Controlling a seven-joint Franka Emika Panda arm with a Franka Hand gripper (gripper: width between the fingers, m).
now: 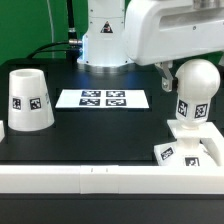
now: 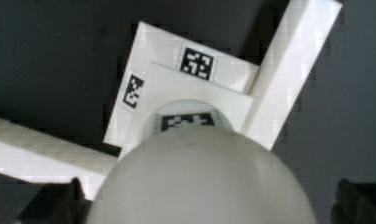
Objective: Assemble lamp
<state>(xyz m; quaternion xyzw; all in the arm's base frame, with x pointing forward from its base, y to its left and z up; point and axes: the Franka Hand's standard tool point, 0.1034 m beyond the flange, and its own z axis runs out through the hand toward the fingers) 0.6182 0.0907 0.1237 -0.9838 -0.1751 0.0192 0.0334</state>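
White rail (image 1: pixel 90 178) up front, then the lamp's square base (image 1: pixel 208 152) at 4 o'clock with the bulb (image 1: pixel 194 88) upright on it. Shade (image 1: pixel 29 100) sits at 9 o'clock, well apart. Only square tags, no readable text. Gripper (image 2: pixel 199 200) straddles the bulb, can't tell if it's pinching.

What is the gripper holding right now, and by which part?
Can't tell if it's holding anything: the gripper straddles the bulb at its round head, between its fingers, but whether they're pinching it isn't clear.
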